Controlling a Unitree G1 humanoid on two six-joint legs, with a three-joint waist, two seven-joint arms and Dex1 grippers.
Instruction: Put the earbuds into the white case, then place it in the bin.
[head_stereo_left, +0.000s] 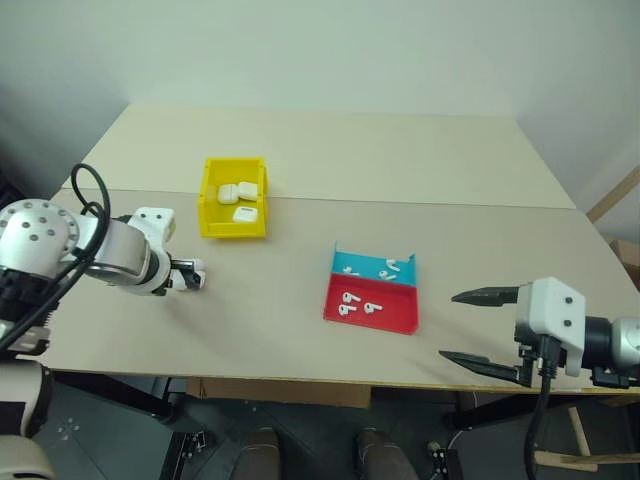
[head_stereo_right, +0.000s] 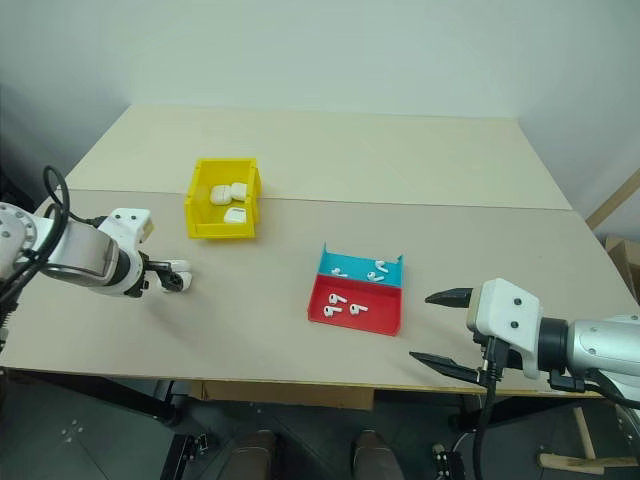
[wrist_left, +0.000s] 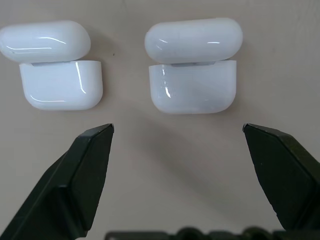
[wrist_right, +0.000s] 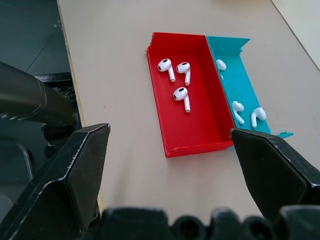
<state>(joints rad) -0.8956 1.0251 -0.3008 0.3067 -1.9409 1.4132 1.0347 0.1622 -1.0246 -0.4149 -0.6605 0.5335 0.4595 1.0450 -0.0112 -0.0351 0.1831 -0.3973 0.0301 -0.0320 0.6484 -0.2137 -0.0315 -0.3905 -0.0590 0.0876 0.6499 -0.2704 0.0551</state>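
Two white cases (wrist_left: 192, 75) (wrist_left: 61, 75) lie side by side on the table, their lids hinged open. My left gripper (wrist_left: 178, 128) hangs open just above them, pointing down, at the table's left (head_stereo_left: 195, 275). The earbuds (wrist_right: 182, 97) lie in a shallow red-and-blue tray (head_stereo_left: 400, 310) near the front middle, three in the red half and three in the blue. The yellow bin (head_stereo_left: 232, 230) stands behind my left gripper with three white cases (head_stereo_left: 245, 214) in it. My right gripper (head_stereo_left: 448, 325) is open and empty, right of the tray near the front edge.
The beige table (head_stereo_left: 380, 160) is bare behind the bin and tray. Its front edge (head_stereo_left: 300, 378) runs just below my right gripper. A wooden frame (head_stereo_left: 612, 195) stands off the table's right side.
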